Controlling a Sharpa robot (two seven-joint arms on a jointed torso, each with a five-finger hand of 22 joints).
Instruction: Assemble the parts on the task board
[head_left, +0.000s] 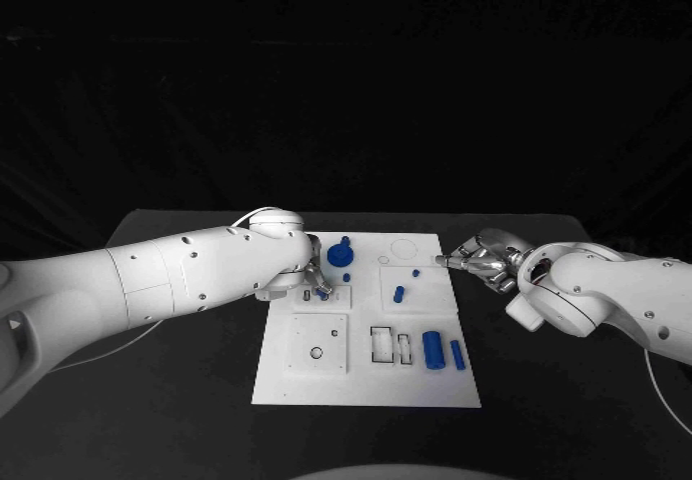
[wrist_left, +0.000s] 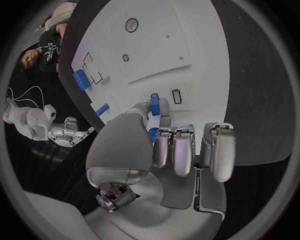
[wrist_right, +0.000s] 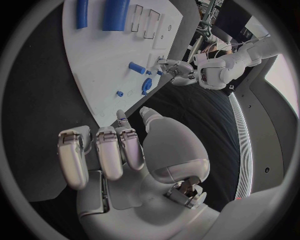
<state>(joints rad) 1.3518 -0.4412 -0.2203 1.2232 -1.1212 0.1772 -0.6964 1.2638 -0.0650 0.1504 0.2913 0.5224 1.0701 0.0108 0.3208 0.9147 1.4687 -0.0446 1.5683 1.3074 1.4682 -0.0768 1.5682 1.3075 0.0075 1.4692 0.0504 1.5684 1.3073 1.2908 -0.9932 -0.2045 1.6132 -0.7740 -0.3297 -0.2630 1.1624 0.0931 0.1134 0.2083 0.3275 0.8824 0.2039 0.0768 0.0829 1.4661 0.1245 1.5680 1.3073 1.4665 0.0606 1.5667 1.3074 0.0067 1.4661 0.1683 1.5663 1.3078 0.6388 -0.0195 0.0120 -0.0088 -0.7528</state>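
i see my left hand pinching a small blue part upright over the task board, its slot just beneath; right hand idle, fingers nearly closed.

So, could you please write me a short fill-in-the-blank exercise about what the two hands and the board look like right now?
1. The white board lies on a ____ table.
2. The small piece pinched by the left hand is ____ in colour.
3. The right hand hovers beside the board and holds ____.
4. The two largest blue cylinders lie near the board's ____ edge, the robot's own side.

Missing words: black; blue; nothing; near
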